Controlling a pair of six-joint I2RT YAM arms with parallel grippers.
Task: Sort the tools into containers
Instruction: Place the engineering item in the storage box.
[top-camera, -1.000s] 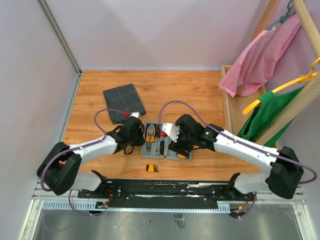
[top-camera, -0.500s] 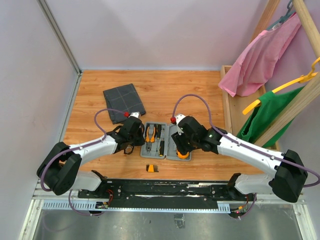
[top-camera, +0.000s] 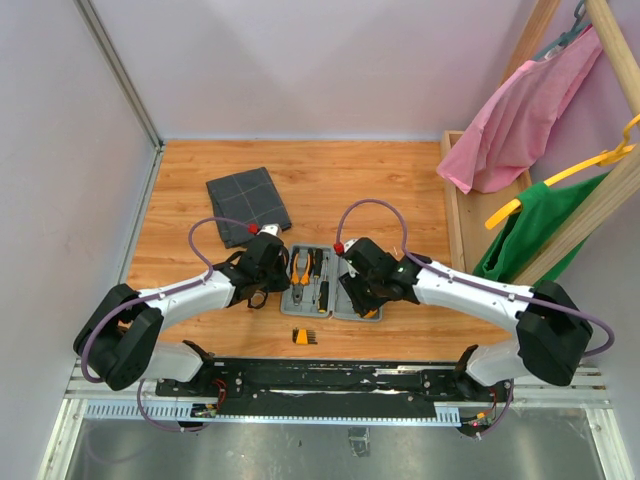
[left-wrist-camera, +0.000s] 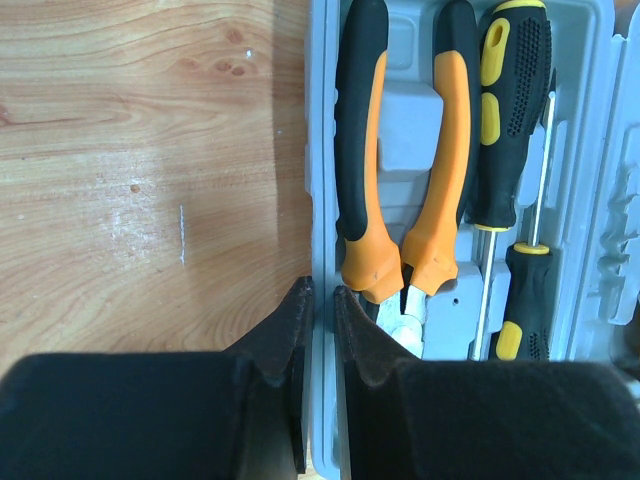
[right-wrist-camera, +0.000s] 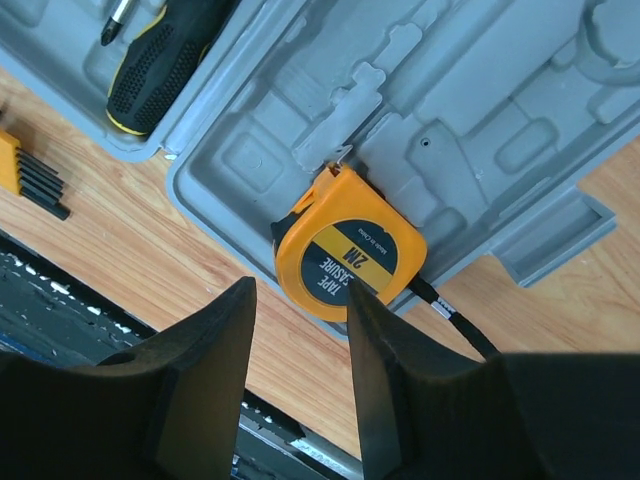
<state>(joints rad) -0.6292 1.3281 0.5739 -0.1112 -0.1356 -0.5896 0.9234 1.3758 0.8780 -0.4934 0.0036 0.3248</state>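
The open light-grey case (top-camera: 338, 302) lies between my arms. Its left half (left-wrist-camera: 405, 130) holds orange-and-black pliers (left-wrist-camera: 355, 150) and two black-and-yellow screwdrivers (left-wrist-camera: 510, 110). My left gripper (left-wrist-camera: 322, 300) is shut on that half's left rim. An orange tape measure (right-wrist-camera: 350, 258) sits at the near edge of the right half (right-wrist-camera: 480, 90). My right gripper (right-wrist-camera: 300, 300) hovers over it, open, with nothing between the fingers. The small orange bit holder (top-camera: 305, 336) lies on the table in front of the case. The dark grey pouch (top-camera: 248, 205) lies flat at the back left.
A wooden rack (top-camera: 470, 220) with pink and green garments stands along the right side. A purple wall (top-camera: 70, 180) bounds the left. A black rail (top-camera: 330, 375) runs along the near table edge, close to the bit holder.
My right wrist has swung round over the case's right half and its jaws have narrowed. The left arm and the case have stayed put.
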